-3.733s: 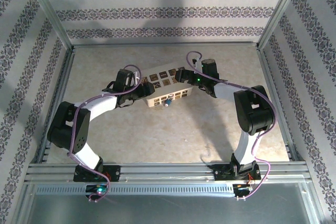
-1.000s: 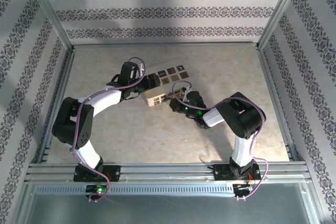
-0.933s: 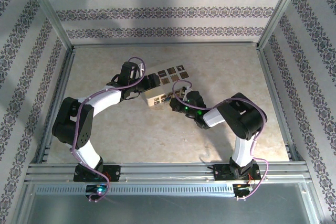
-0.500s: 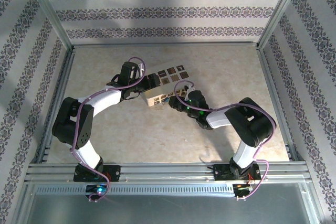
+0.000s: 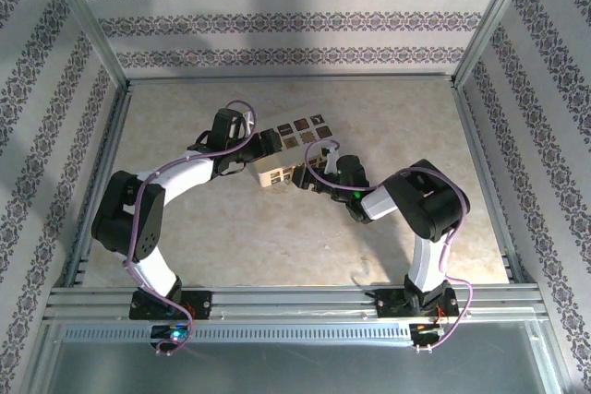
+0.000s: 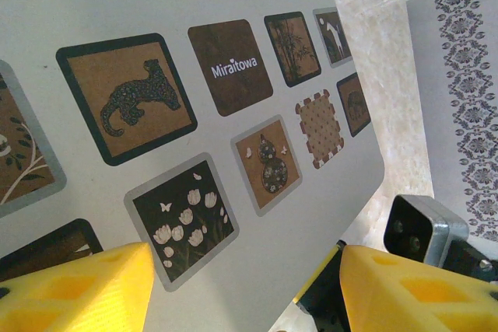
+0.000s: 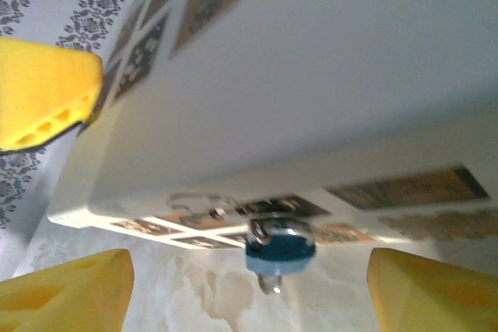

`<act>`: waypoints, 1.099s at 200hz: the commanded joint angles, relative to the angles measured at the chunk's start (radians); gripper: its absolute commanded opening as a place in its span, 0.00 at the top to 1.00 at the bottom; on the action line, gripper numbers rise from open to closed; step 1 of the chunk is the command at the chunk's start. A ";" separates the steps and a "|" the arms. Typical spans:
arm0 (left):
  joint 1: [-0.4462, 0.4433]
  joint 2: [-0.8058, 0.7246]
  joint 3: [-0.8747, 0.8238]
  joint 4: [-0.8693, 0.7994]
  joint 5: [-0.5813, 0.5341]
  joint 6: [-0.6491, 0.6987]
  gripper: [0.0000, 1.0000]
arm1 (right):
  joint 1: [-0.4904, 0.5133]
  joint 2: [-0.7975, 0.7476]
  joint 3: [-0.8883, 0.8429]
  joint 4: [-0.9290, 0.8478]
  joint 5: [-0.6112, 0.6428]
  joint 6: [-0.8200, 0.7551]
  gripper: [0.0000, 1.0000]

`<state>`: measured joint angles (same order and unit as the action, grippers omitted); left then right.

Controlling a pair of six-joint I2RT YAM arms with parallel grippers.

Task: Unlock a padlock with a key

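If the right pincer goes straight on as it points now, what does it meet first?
Probably the blue padlock on the front of the white box, centred ahead of the open right pincer; depth is unclear.

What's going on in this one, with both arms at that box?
Two robot arms are working on a white rectangular box with brown picture tiles. The left gripper straddles one end of it, apparently steadying it; a firm clamp can't be confirmed. The right gripper is open, its fingers on either side of a small blue padlock on the box's front, not touching it. A small metal piece, probably the key, sticks out below.
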<state>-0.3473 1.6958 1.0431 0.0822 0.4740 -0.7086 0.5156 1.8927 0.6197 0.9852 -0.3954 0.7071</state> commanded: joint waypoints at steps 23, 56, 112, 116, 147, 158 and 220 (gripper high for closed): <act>-0.011 0.028 0.012 -0.025 -0.013 0.027 0.35 | -0.007 0.045 0.065 0.059 -0.088 -0.005 0.29; -0.011 0.031 0.017 -0.023 -0.010 0.023 0.35 | -0.002 0.068 0.084 0.061 -0.107 0.003 0.31; -0.010 0.030 0.016 -0.024 -0.013 0.023 0.35 | 0.028 0.056 0.068 0.063 -0.127 0.008 0.41; -0.011 0.030 0.015 -0.023 -0.013 0.023 0.35 | 0.030 0.054 0.066 0.063 -0.129 0.008 0.41; -0.011 0.031 0.012 -0.019 -0.014 0.022 0.35 | 0.045 0.045 0.051 0.064 -0.128 0.005 0.45; -0.012 0.031 0.010 -0.017 -0.013 0.020 0.35 | 0.046 0.045 0.047 0.064 -0.125 0.005 0.47; -0.012 0.029 0.009 -0.017 -0.013 0.021 0.35 | 0.046 0.020 0.014 0.061 -0.150 -0.050 0.51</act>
<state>-0.3470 1.7012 1.0481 0.0826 0.4591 -0.7002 0.5415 1.9450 0.6559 1.0000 -0.4858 0.7048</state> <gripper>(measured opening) 0.648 0.489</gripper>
